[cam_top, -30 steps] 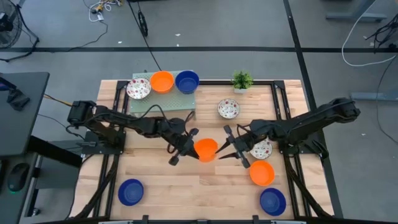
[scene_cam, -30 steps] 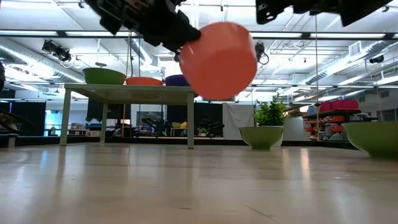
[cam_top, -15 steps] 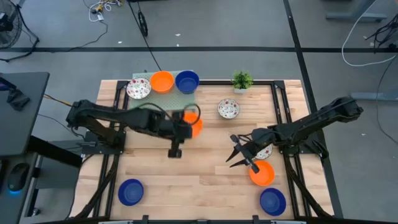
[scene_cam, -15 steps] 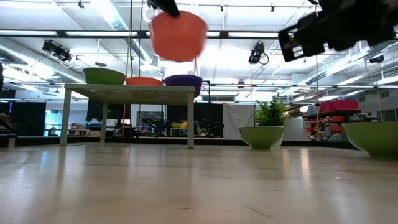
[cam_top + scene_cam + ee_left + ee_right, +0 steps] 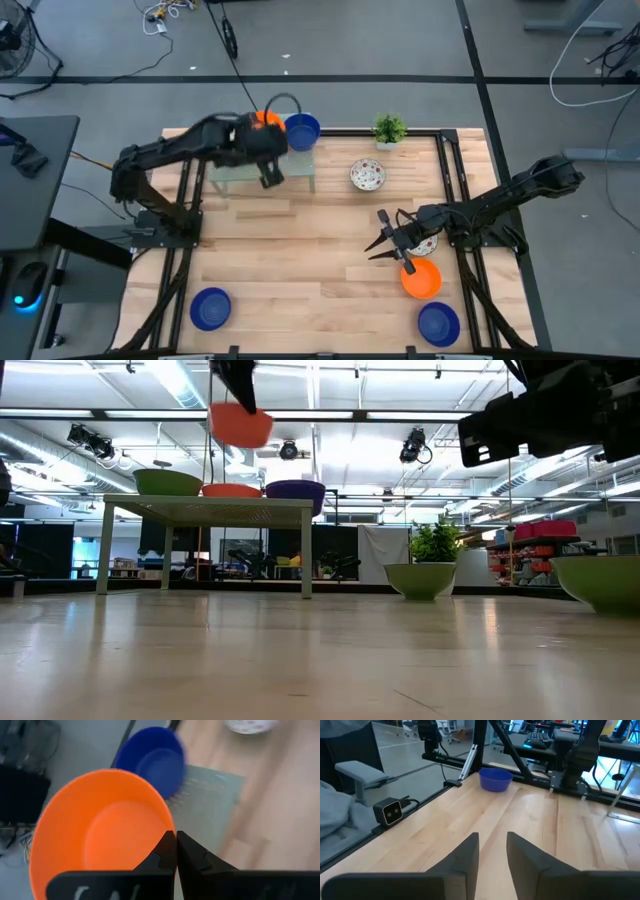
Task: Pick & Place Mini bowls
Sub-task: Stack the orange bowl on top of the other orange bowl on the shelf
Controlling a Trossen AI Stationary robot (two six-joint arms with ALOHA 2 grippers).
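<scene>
Left claw [image 5: 175,851] clamped on orange bowl [image 5: 100,835] (moved over rack [image 5: 240,172]); right claw [image 5: 492,851] apart

Right pincer [image 5: 492,851] parted above the wooden table [image 5: 485,825], blue bowl [image 5: 496,779] beyond.

Stock count, tabletop:

- Small round solid orange bowls: 3. One aloft far left in the left gripper [image 5: 172,837], pinched by its rim [image 5: 240,423]; one on the far-left raised stand [image 5: 232,490]; one near right [image 5: 421,279].
- Small round solid blue bowls: 3. Far, on the stand [image 5: 301,131]; near left [image 5: 210,307]; near right [image 5: 438,323].
- Small round white bowls with red speckles, green outside: 3. Far centre [image 5: 367,175]; right [image 5: 428,243]; one on the stand, seen side-on only [image 5: 167,481].
- Small green potted plant [image 5: 389,128]: 1, far right.
</scene>
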